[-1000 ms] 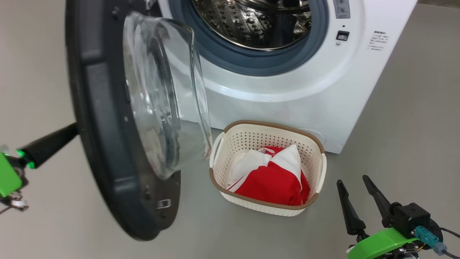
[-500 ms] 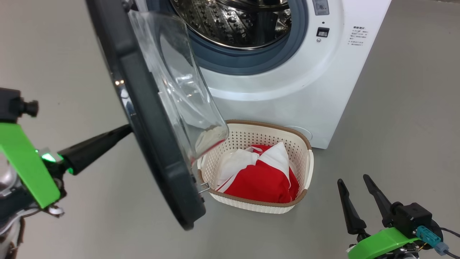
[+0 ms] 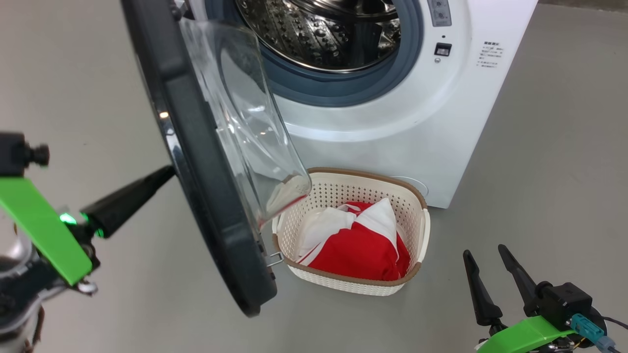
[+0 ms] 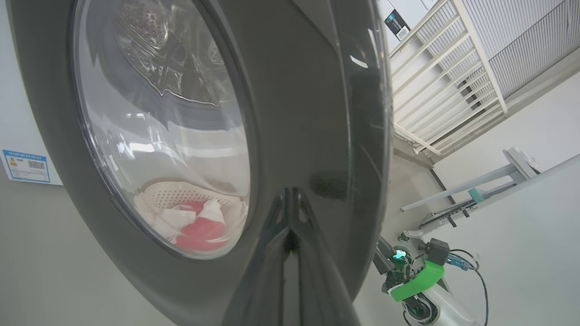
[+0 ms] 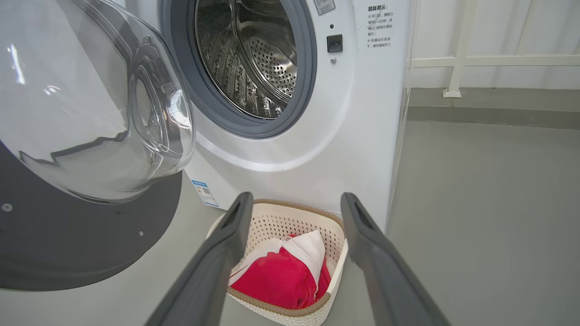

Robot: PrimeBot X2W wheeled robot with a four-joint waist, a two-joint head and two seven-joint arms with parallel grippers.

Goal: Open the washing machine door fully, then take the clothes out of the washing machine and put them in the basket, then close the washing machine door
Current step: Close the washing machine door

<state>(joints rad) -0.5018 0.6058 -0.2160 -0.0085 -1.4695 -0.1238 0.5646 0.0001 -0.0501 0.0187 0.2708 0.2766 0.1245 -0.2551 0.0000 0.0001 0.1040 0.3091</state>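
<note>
Since clothes lie in the basket and the drum looks bare, only shutting the door is left; left gripper clenched against it, right gripper spread, empty.

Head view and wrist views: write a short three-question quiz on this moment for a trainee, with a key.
1. True or false: the clothes lie inside the basket.
2. Multiple choice: the left gripper, with its fingers together, has its tip against A) the outer face of the washing machine door, B) the basket, C) the clothes.
3. Fill in: the right gripper hangs over the floor beside the basket with its jaws ____ and nothing between them.

Key: 1 true; 2 A; 3 open.
</note>
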